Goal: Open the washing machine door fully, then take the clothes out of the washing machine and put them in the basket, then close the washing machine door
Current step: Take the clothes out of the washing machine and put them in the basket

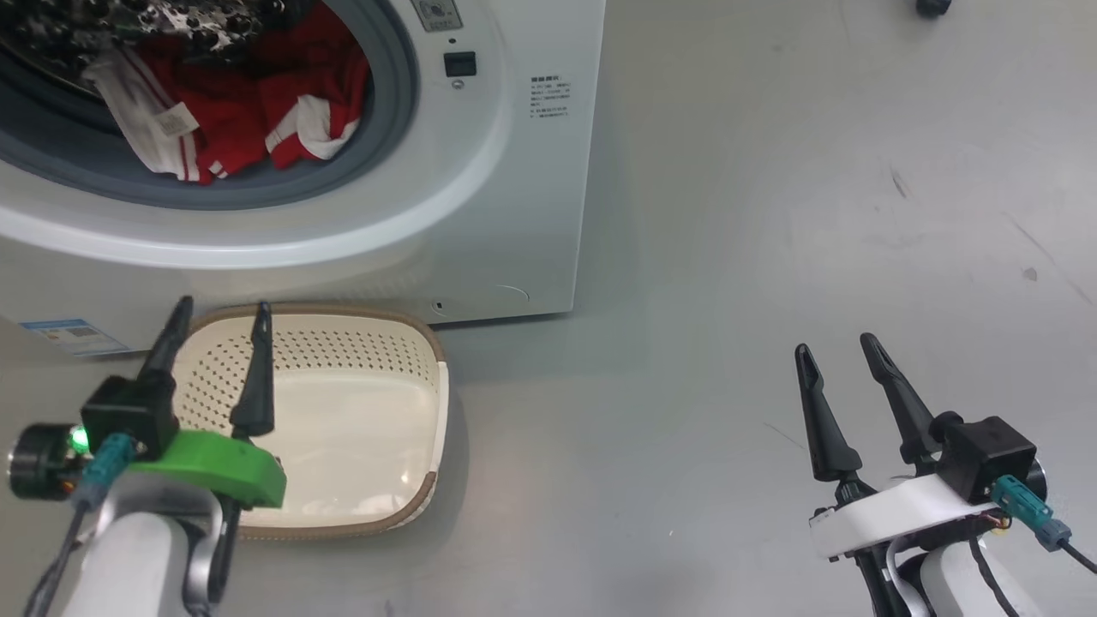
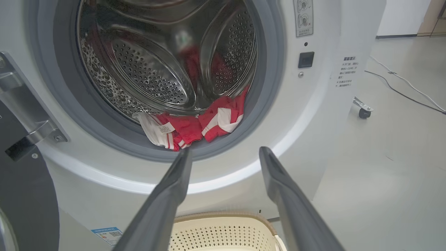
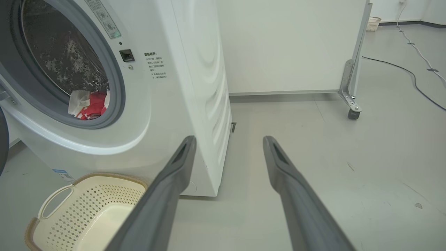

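One washing machine [image 1: 514, 214], two baskets [image 1: 343, 351], one left end effector [image 1: 224, 302] and one right end effector [image 1: 835, 342] are showing, with clothes [image 1: 231, 111] bunching uncountably.

We could read nothing. The washing machine [image 1: 531, 214] bore a printed notice [image 1: 550, 98] and a blue label [image 1: 73, 336] — both too small.

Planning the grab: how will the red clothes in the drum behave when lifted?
The clothes lie crumpled and folded over each other, so probably floppy; they would likely droop from a pinch. They look thin, so likely light. They overlap on the grey door seal, so pieces may drag out together.
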